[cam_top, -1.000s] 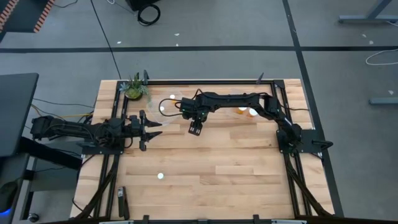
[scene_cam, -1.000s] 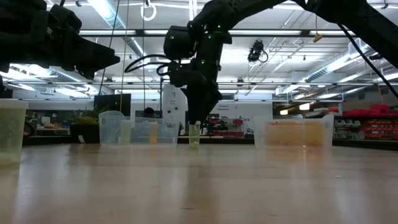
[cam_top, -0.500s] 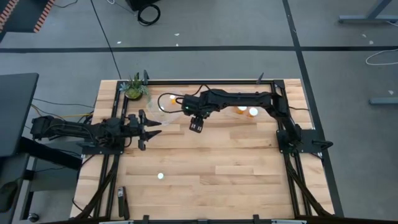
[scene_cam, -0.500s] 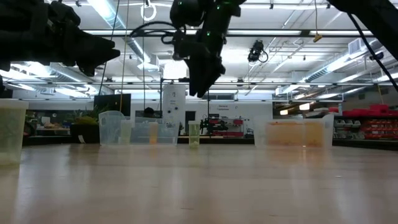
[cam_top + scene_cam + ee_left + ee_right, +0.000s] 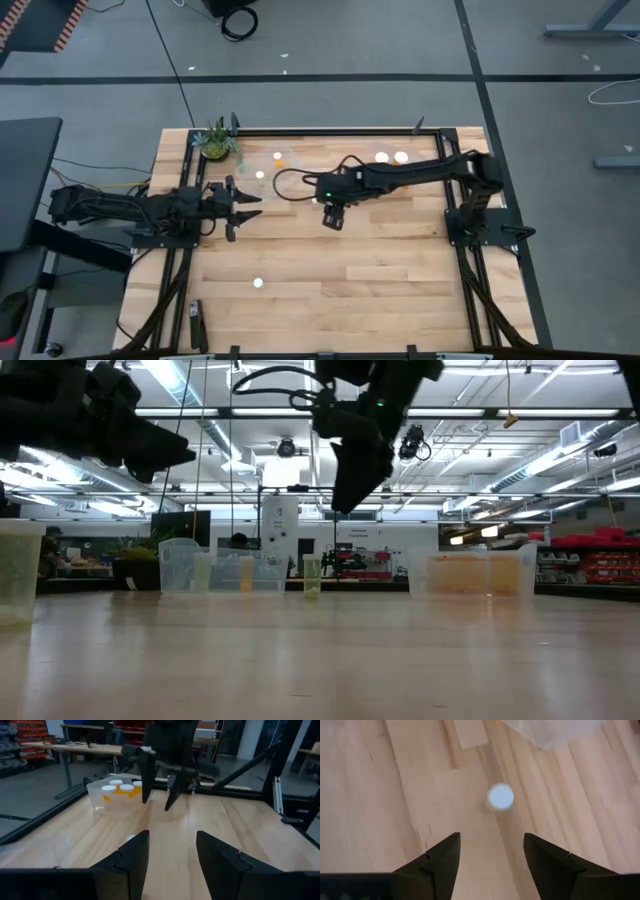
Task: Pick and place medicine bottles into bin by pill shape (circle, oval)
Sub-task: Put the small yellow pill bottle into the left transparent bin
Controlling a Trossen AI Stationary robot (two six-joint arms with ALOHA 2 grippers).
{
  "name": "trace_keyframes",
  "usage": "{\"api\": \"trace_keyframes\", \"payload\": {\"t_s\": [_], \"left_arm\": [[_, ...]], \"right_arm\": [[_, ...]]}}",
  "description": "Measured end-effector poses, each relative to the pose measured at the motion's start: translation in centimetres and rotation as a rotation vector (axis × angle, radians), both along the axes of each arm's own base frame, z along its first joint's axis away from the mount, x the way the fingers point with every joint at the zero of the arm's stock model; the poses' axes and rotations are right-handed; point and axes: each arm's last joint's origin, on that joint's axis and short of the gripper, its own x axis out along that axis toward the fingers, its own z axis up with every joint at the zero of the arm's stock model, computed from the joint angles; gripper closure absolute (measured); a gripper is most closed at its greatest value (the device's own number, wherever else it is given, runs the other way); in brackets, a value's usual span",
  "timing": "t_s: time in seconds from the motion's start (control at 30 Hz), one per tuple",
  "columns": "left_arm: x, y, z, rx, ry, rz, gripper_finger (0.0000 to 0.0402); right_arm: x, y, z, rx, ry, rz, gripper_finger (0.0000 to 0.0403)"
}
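Small amber medicine bottles with white caps stand on the table: two at the far left (image 5: 278,155) (image 5: 260,175), one near the front (image 5: 258,282), and several in a clear tub (image 5: 120,790) at the far right (image 5: 392,157). My right gripper (image 5: 333,217) hangs open and empty over the table's middle, fingers pointing down (image 5: 345,505). Its wrist view shows a white cap (image 5: 500,796) upright on the wood beyond the open fingers (image 5: 492,855); I cannot tell which bottle it is. My left gripper (image 5: 240,205) waits open at the table's left (image 5: 170,855).
A small green plant (image 5: 215,140) stands at the far left corner. More clear tubs stand along the far side (image 5: 180,565) (image 5: 475,573), and the near bottle stands at the low view's left (image 5: 20,570). A lone bottle (image 5: 312,575) stands in front of them. A black frame borders the table.
My right gripper has risen from just above the table and gone toward the table's right and near edges, its arm swinging off the far-right tub. The bottles have stayed where they were.
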Motion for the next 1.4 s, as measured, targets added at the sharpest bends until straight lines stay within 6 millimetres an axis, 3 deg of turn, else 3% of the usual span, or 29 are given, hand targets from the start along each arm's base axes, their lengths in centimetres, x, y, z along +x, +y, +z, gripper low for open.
{"api": "trace_keyframes", "payload": {"t_s": [0.23,0.47,0.87,1.4], "left_arm": [[2.0,0.1,2.1,0.037,0.119,0.003,0.023],[5.2,0.9,2.8,0.08,0.243,0.038,0.023],[11.4,3.4,2.0,0.012,0.484,-0.012,0.023],[19.5,4.7,1.2,-0.064,0.72,-0.049,0.0218]], "right_arm": [[-4.0,0.5,-0.7,0.025,-0.121,-0.047,0.0177],[-8.0,2.0,-1.4,-0.001,-0.176,-0.072,0.0177],[-14.2,4.3,-0.3,-0.106,-0.351,-0.093,0.0177],[-17.5,6.5,0.9,-0.136,-0.446,0.047,0.0177]]}}
